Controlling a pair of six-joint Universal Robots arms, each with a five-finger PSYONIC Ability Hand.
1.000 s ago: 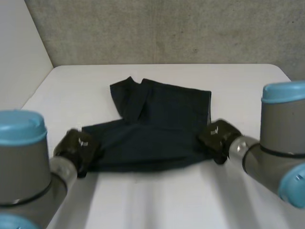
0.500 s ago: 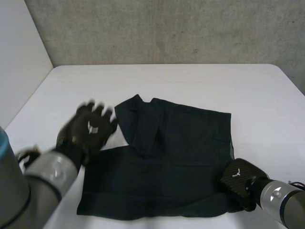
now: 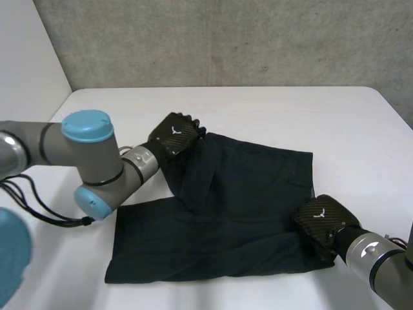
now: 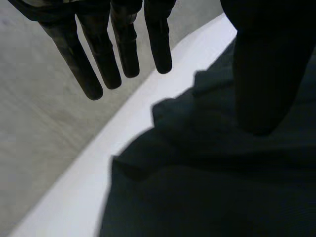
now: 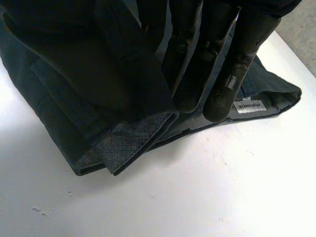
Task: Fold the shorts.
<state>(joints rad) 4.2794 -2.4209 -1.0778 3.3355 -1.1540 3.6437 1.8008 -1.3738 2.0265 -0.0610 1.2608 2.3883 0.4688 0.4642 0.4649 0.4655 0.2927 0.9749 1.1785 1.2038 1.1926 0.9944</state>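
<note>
- Shorts [image 3: 239, 213] — one dark pair, lying mostly flat on the white table [image 3: 310, 116], with a flap turned over at the far left corner.
- The right hand [image 3: 321, 221] pinches the near right corner, cloth caught between thumb and fingers; a small label [image 5: 249, 105] shows just past its fingertips.
- The left hand [image 3: 173, 134] hovers open over the far left corner, fingers [image 4: 98, 59] straight, holding nothing.
- The step in hand, I judge, is taking that far corner. Close on the very edge — not mid-cloth — while the right hand anchors, so the fold runs straight.
- Count: one pair of shorts, two hands, one label.
</note>
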